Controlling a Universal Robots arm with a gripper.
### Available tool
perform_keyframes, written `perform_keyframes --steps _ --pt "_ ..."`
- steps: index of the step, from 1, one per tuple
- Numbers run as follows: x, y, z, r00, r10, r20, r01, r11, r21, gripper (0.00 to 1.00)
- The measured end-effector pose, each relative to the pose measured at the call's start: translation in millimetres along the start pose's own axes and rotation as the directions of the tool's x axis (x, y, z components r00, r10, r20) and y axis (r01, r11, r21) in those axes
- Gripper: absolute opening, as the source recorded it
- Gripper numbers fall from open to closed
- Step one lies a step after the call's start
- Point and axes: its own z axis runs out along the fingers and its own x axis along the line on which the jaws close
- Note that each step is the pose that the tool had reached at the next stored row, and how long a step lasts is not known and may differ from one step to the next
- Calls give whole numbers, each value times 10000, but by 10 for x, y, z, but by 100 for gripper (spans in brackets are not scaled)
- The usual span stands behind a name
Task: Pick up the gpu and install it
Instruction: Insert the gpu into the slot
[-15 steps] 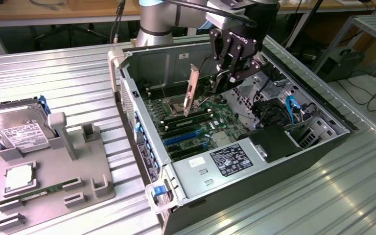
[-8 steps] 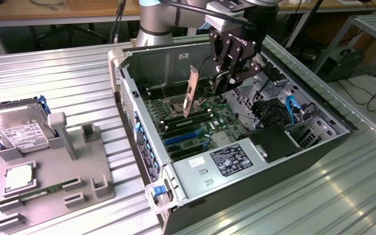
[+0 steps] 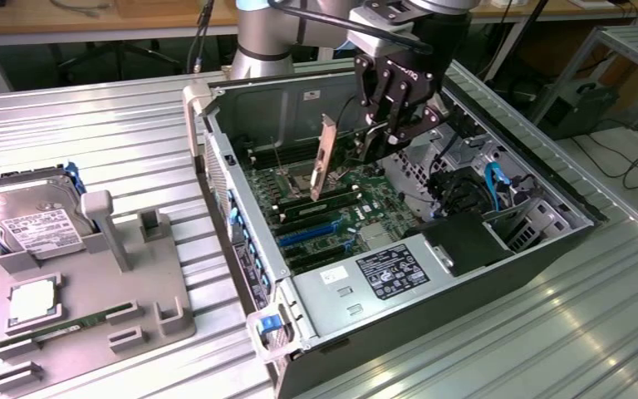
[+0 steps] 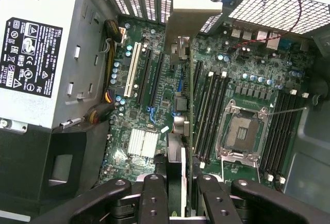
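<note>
Exterior view shows the open computer case [image 3: 408, 274] on the metal table [image 3: 109, 133], its motherboard [image 3: 336, 208] exposed, with the gripper [image 3: 377, 143] clamped narrowly on the gpu [image 3: 322, 158], held upright above the motherboard's slots inside the case.

Green motherboard [image 4: 154, 95], blue slots [image 3: 310, 235]

A lab: slatted metal table [image 3: 109, 133], wooden workbenches [image 3: 97, 17], cables [image 3: 630, 166].

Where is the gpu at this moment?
In the exterior view, the gpu hangs upright in the gripper, inside the open computer case, above the motherboard.
</note>
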Motion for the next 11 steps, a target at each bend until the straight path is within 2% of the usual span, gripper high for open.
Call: perform_keyframes --steps 11 --pt "0 -1 38 10000 0 1 0 10000 1 27"
